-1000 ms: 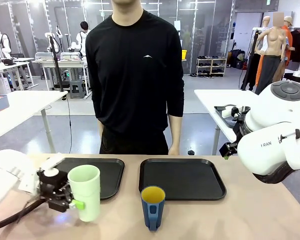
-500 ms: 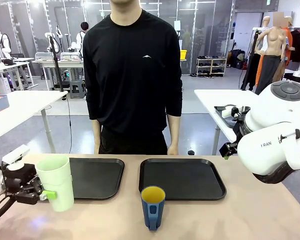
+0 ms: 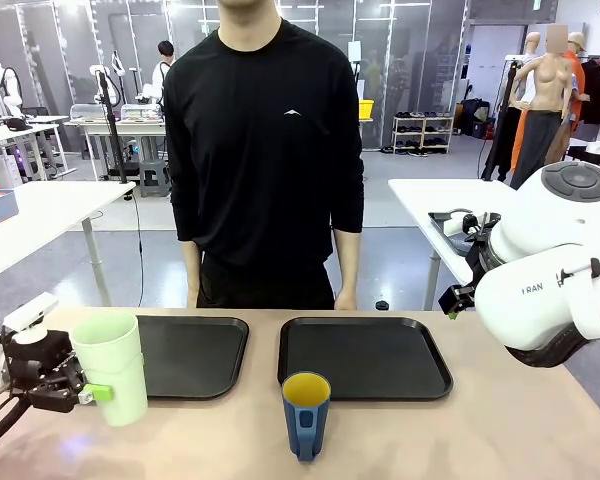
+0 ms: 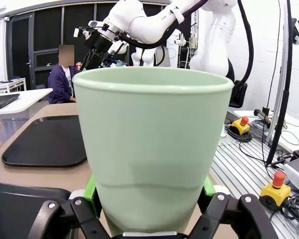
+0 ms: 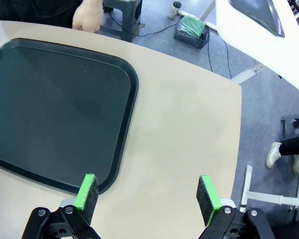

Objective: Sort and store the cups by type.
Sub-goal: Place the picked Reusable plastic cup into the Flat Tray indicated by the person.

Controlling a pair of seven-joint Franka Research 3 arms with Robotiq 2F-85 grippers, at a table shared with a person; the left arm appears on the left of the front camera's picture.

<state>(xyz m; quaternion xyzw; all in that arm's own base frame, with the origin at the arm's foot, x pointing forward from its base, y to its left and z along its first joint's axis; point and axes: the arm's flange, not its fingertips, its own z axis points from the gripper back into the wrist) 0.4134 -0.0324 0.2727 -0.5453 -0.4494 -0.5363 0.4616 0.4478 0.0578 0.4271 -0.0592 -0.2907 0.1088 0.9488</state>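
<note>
Dark blue mug (image 3: 306,414) with a yellow inside stands free on the worktop (image 3: 500,430), well to the right of the left claw (image 3: 65,385), its handle turned to the near edge. It looks stiff, heavier than plastic and probably breakable. A grip across the body or over the rim, clear of the handle, seems safest.

The left claw pinches the pale mint-green tumbler (image 3: 112,368) low on its wall, green pads (image 4: 91,188) on either side. Its base is clear of the worktop. The tumbler is likely light, smooth and slightly yielding, so a low, moderate squeeze suits its taper.

The right claw (image 5: 147,196) hangs spread and empty over bare worktop, the right tray (image 5: 55,109) just to its left. Beyond the left claw lies the left tray (image 3: 190,355), also black. A person (image 3: 265,150) in a black top stands behind both.

The right arm's casing carries the letters "RAN" (image 3: 533,289). The shirt's small white logo is unreadable.
</note>
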